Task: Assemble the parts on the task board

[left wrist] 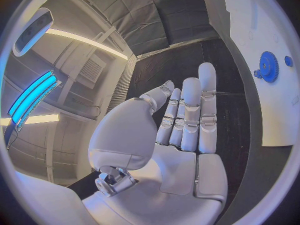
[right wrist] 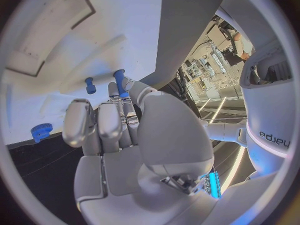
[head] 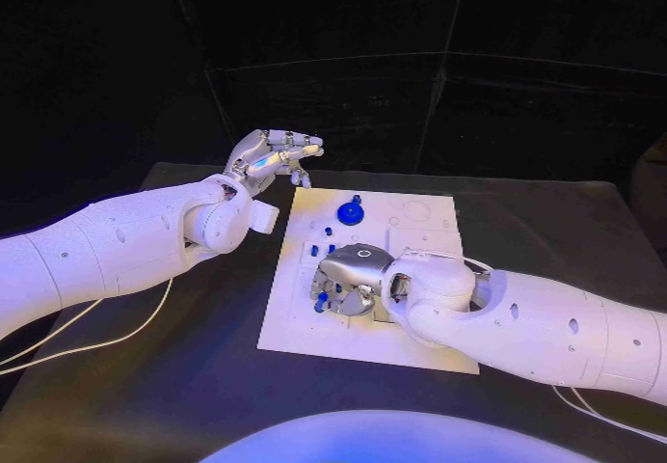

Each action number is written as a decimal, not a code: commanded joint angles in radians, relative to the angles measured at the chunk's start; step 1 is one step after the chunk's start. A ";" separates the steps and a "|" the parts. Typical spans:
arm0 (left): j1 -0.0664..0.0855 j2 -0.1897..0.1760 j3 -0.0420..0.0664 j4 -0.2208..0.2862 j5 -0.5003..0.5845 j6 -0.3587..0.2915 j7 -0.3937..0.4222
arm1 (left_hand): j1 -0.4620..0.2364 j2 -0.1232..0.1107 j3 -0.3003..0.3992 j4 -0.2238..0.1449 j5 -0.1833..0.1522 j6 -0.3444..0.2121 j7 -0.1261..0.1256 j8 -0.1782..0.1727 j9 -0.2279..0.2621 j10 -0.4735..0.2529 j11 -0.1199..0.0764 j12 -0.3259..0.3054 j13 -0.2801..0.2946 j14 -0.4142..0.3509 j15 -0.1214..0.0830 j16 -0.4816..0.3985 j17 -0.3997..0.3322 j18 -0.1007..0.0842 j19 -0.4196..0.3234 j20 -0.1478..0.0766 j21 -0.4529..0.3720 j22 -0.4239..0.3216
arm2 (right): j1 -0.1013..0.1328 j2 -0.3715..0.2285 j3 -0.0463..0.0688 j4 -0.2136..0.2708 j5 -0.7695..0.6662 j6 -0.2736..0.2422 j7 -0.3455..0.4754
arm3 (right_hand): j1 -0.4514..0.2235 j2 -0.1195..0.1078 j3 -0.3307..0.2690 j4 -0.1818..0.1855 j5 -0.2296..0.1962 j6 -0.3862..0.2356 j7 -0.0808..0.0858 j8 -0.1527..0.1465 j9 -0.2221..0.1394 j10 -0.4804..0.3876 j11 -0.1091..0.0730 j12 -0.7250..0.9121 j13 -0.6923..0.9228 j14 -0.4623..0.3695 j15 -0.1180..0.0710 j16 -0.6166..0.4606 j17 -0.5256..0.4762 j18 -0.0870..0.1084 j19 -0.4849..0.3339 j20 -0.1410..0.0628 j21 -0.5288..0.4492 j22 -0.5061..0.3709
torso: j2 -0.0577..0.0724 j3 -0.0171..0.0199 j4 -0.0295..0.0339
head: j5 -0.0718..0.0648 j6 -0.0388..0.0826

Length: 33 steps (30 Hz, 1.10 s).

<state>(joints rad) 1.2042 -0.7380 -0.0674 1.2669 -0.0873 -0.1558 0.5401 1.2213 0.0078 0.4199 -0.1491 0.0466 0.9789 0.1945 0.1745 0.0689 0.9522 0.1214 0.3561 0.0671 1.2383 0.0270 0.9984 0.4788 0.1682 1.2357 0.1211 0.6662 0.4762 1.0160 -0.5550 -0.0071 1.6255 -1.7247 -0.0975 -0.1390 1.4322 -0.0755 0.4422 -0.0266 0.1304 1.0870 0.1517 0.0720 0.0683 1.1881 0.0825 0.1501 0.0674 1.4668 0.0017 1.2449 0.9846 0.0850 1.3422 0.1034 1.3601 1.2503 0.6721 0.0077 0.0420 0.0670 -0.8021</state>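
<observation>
Two white arms over the black table [head: 167, 386], task board [head: 417, 338] lying flat in the middle of it. Left hand [head: 271, 154] hovers off the board's far left corner, above the table, holding nothing; in the left wrist view its fingers [left wrist: 190, 115] lie straight and close together. Right hand [head: 355, 280] is down over the board's left-middle part, palm toward the plate. In the right wrist view a blue peg [right wrist: 120, 82] sits at its fingertips, apparently pinched there, though the contact is partly covered by the hand. A second blue peg [right wrist: 90, 85] stands on the board just beside it. Blue gear [head: 351, 209] sits on the board's far part, apart from both hands, seen also at the left wrist [left wrist: 269, 66].

Step in hand, by my reading: right hand seating or picking a peg. Next move calls for opening the fingers and leaving the peg standing on the board.

Hard to tell: target hole hidden under the right hand; small blue bits near the hand in the head view too small to name
</observation>
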 commanded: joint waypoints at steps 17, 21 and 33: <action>0.002 -0.001 0.001 0.002 0.004 0.011 0.001 | 0.011 -0.002 0.000 -0.007 0.002 -0.005 -0.001 0.004 0.000 -0.004 0.000 0.003 0.000 -0.007 0.000 -0.002 -0.002 0.014 -0.008 0.001 -0.004 -0.002 | -0.002 0.006 -0.005 0.000 -0.014 -0.062 0.023 | -0.096 -0.063 -0.080 0.025 0.020 -0.103 0.018 -0.010 -0.003 -0.142 0.030 -0.065 -0.003 -0.017 0.022 -0.055 -0.100 0.016 -0.062 0.026 -0.064 -0.094 | -0.001 0.0001 -0.0001 | 0.000 -0.001; 0.002 -0.002 0.001 0.002 0.004 0.011 0.001 | 0.011 -0.002 0.000 -0.007 0.002 -0.005 -0.001 0.004 0.000 -0.004 0.000 0.003 0.000 -0.007 0.000 -0.002 -0.002 0.014 -0.008 0.001 -0.004 -0.002 | -0.002 0.000 -0.005 0.003 -0.007 -0.121 0.037 | -0.099 -0.062 -0.121 0.025 0.025 -0.139 0.017 -0.011 -0.004 -0.193 0.033 -0.070 -0.004 -0.027 0.024 -0.085 -0.141 0.024 -0.086 0.028 -0.096 -0.134 | 0.000 0.0004 -0.0002 | -0.001 0.000; 0.002 -0.006 0.001 0.005 0.004 0.011 0.002 | 0.012 -0.001 -0.002 -0.009 0.002 -0.006 -0.001 0.005 0.000 -0.006 0.000 0.005 0.000 -0.008 0.000 -0.002 -0.003 0.014 -0.008 0.001 -0.006 -0.003 | -0.001 -0.146 -0.004 0.104 0.158 -0.280 0.116 | -0.094 -0.046 -0.222 0.025 0.053 -0.173 0.015 -0.005 0.001 -0.226 0.033 -0.023 0.003 -0.029 0.024 -0.118 -0.185 0.031 -0.101 0.029 -0.132 -0.177 | -0.005 -0.0005 -0.0039 | -0.013 0.011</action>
<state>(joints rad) 1.2043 -0.7436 -0.0675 1.2696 -0.0873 -0.1546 0.5377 1.2213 0.0078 0.4171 -0.1519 0.0466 0.9789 0.1945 0.1745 0.0689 0.9523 0.1214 0.3561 0.0670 1.2382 0.0270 0.9984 0.4763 0.1681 1.2357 0.1211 0.6662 0.4742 1.0130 -0.6860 -0.0121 1.7145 -1.6696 -0.2961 -0.0671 1.3360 -0.1305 0.2238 -0.0020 0.1814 0.9095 0.1663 0.0658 0.0682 0.9568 0.1143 0.1236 0.0703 1.4397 0.0321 1.1324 0.7989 0.1012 1.2398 0.1365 1.2345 1.0740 0.6699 0.0090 0.0408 0.0573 -0.7935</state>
